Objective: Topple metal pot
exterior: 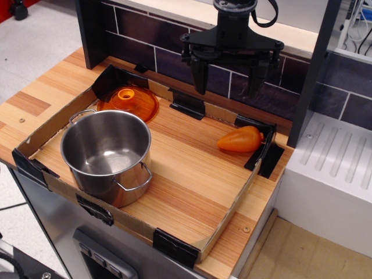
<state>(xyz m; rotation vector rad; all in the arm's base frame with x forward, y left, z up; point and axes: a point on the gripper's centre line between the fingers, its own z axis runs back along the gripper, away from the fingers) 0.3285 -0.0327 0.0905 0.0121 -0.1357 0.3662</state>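
Observation:
The metal pot point(108, 154) stands upright at the front left of the wooden tray, open side up and empty, with thin wire loop handles on its left and right. My gripper point(228, 82) hangs high at the back of the tray, well to the right of and beyond the pot. Its two black fingers point down and stand wide apart with nothing between them.
A flat orange lid with a knob point(128, 101) lies just behind the pot. An orange pepper-shaped toy point(240, 139) lies at the right side. A low cardboard wall point(231, 208) rims the wooden tray. A tiled back wall stands behind and a white drainer point(331, 168) to the right.

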